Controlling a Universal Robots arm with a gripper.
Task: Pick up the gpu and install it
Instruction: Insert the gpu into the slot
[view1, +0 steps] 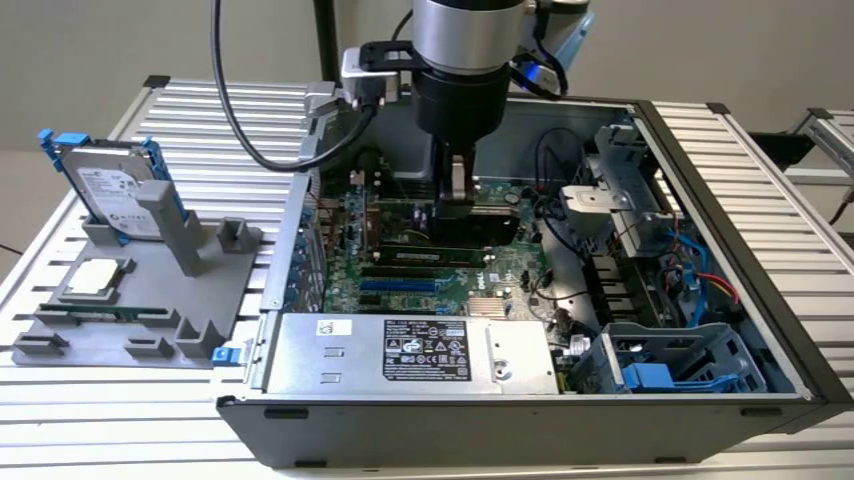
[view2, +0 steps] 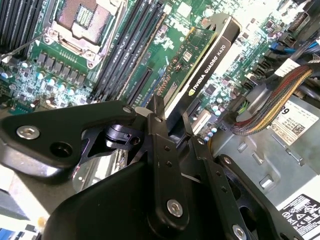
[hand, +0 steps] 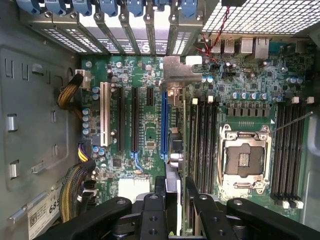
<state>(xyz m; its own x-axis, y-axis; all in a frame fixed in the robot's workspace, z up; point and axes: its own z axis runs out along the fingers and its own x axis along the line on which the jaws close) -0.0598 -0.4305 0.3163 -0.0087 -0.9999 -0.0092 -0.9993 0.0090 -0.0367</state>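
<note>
- The tool is down inside the open computer case, its two fingers closed on the upper edge of the gpu, which stands on edge over the motherboard.
- In the first wrist view the card's silver end bracket sits at the row of rear slot covers, and the card body runs just beside the blue expansion slot; whether its edge connector is already in the slot cannot be told.
- Doing this step well, as I judge it, means keeping the card upright and parallel to the slot, with the bracket lined up to its rear opening, and pressing evenly along the length so neither end goes in first.
- Room is tight: the black memory slots lie just beside the card on one side, the other expansion slots on the other.
- The empty processor socket lies further over, beyond the memory slots, well clear of the card.
- Bundled cables lie near the card's far end by the power supply; a tilt that way could snag them.
- Out on the counter, the grey fixture with the hard drive stands well apart from the work.
</note>
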